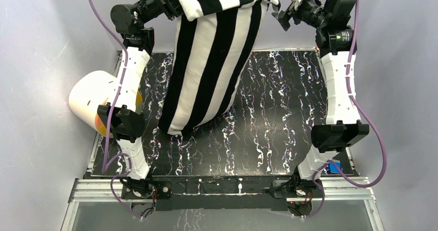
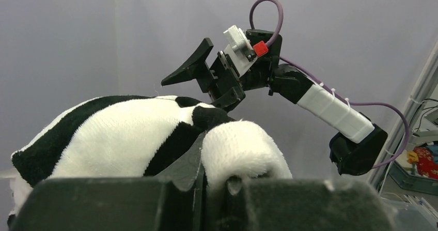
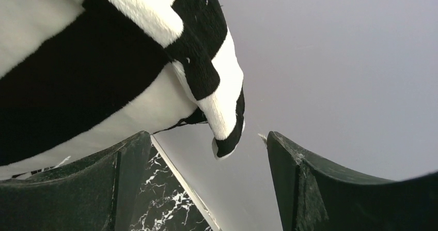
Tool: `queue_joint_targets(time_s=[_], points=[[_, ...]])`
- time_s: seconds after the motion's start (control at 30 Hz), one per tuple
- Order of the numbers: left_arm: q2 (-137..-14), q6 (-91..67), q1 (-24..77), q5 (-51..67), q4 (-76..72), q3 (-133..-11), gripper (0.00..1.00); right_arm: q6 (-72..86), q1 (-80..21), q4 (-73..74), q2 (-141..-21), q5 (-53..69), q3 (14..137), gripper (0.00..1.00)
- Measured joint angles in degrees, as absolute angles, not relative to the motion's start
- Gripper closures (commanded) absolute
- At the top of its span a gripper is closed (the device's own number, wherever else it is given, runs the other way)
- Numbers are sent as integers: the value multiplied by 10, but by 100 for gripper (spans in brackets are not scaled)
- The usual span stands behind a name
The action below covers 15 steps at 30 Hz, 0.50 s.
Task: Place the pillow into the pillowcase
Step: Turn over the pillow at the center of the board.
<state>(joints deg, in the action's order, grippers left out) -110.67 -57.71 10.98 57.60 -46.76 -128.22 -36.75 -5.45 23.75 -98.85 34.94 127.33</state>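
Observation:
The black and white striped pillowcase (image 1: 212, 60) hangs plump and full from my left gripper, its lower end resting on the tabletop. The pillow itself does not show; no plain white fabric shows. My left gripper (image 1: 177, 1) is shut on a fold at the pillowcase's upper left corner; in the left wrist view the jaws (image 2: 212, 182) pinch the fuzzy cloth (image 2: 129, 133). My right gripper (image 1: 284, 18) is open and empty just right of the upper right corner. In the right wrist view the corner (image 3: 224, 112) dangles above the spread fingers (image 3: 206, 138).
The black white-veined marbled tabletop (image 1: 274, 117) lies under the pillowcase. A cream cylinder with an orange face (image 1: 95, 104) lies at the table's left edge beside the left arm. A small blue object (image 1: 334, 167) sits near the right arm's base. Grey walls surround the table.

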Motion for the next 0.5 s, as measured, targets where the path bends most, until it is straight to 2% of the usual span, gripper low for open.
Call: queue_joint_targets(time_s=[0.3,0.5], points=[[-1123,-660,111,607,-512,-1311,100,-364,14,171,-1004,481,1259,13],[-1125,-675,120,628,-523,-1331,100,-339,22,112,-1036,547,1260,15]])
